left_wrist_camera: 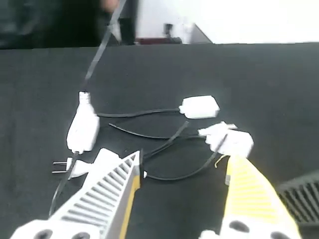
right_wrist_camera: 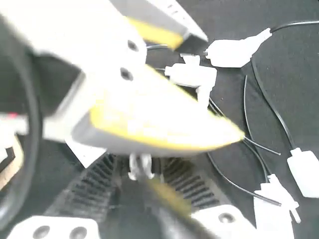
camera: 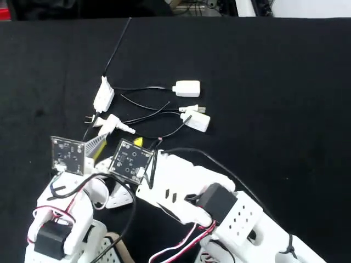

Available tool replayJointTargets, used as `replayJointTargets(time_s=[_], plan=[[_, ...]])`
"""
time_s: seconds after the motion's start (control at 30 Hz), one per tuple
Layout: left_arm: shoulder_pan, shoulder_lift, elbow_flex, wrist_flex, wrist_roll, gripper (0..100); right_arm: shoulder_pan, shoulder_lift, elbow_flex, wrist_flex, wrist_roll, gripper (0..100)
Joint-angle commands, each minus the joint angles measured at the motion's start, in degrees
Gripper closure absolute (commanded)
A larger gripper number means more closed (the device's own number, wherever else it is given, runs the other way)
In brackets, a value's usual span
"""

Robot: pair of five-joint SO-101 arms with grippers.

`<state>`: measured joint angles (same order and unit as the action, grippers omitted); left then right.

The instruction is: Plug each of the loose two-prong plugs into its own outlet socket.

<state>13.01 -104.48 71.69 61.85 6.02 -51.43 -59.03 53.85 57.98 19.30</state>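
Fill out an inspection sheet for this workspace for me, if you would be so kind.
Surface: black table, flat and dark throughout.
Job's things: two-prong plug lies loose with its prongs free; long white socket piece just beyond it; white block and white pronged piece lie farther over. None seen mated.
Clutter: nothing seen.
Grippers: left tool open, raised by the two-prong plug; right tool close beside it.
Cables: thin black leads trail from the pieces and cross between them.
Surroundings: pale wall beyond the table's far edge.
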Motion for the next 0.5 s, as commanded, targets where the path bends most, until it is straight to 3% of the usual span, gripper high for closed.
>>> replayJointTargets(time_s=[0.0,0.1,0.3,0.47], plan=[[1.8,-0.1,-3.1,0.3,-1.8,72,0.4,0.1,-0.4,-1.5,0.4,98.7],[0.5,-0.1,-3.8,2.4,-5.6,72,3.1,-0.1,-0.6,-1.4,0.3,98.7],[-13.8,-0.1,-6.5,8.2,-10.8,72,9.3,0.3,-4.1,4.2,-0.1,98.7],[-23.4,1.1,-6.2,10.3,-21.7,72,22.6,0.4,-14.1,15.1,-1.2,98.7]])
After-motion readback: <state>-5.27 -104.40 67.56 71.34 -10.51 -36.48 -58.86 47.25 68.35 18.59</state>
